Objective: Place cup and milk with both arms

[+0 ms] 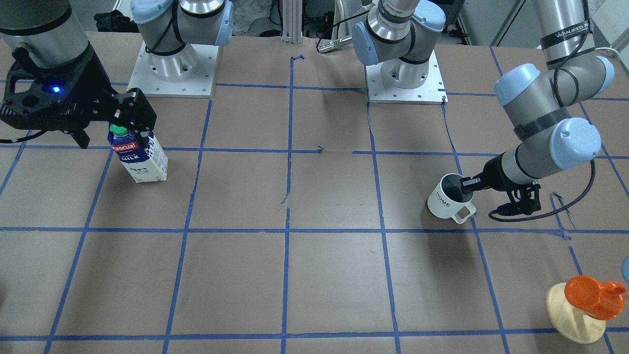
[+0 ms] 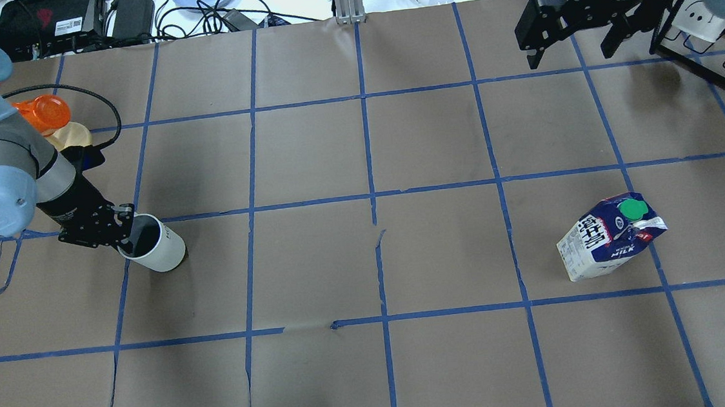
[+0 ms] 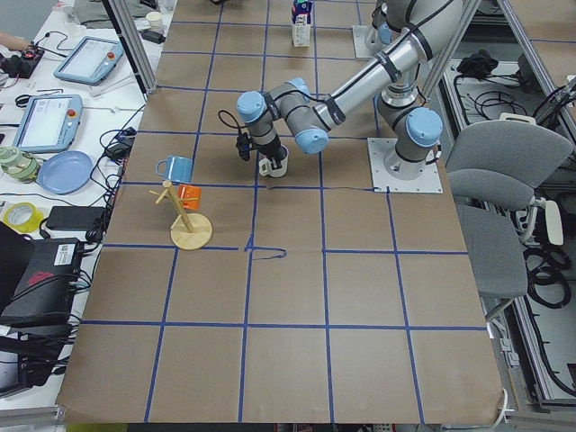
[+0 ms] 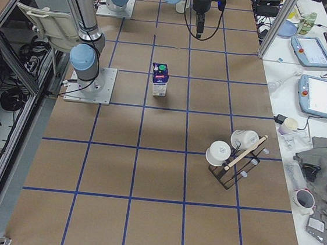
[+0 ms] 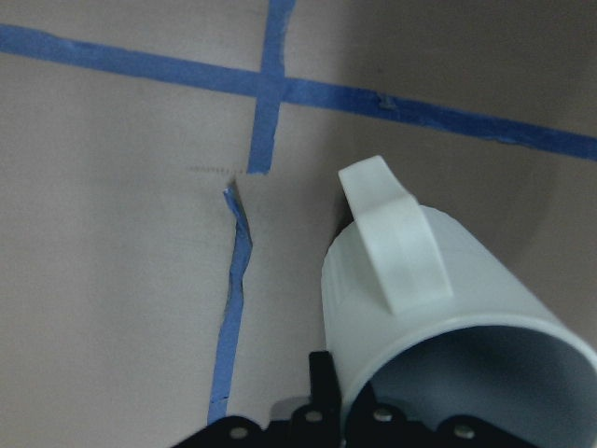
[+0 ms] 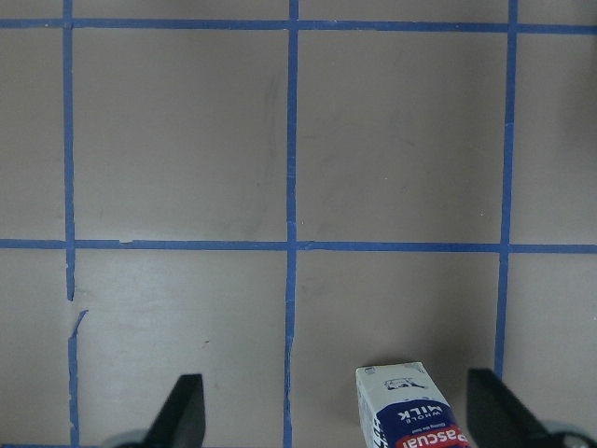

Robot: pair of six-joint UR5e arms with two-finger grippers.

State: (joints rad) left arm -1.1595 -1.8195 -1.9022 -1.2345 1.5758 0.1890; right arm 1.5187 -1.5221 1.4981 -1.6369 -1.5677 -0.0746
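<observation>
Left gripper: clamped on the rim of the cup, at the right of the front-facing view; one finger reaches into the grey mouth, and the other is hidden behind the rim.
Cup: white, with "HOME" lettering. It is tilted, with its mouth turned toward the gripper and its handle pointing to the lower right of the front-facing view. In the left wrist view it fills the lower right of the frame, handle uppermost. Its base touches the table.
Left arm: enters from the upper right of the front-facing view and bends down to the cup.
Right gripper: wide open and holding nothing, in the upper right of the overhead view. In the right wrist view its two fingers stand at the lower corners of the frame.
Milk: stands upright on the table, in the lower right of the overhead view. It is apart from the right gripper, and its printed side shows between the fingers at the bottom edge of the right wrist view.
Blue tape: a grid of lines across the brown table.
Orange object: hangs on a wooden stand with a round base, in the lower right corner of the front-facing view, well apart from the cup.
</observation>
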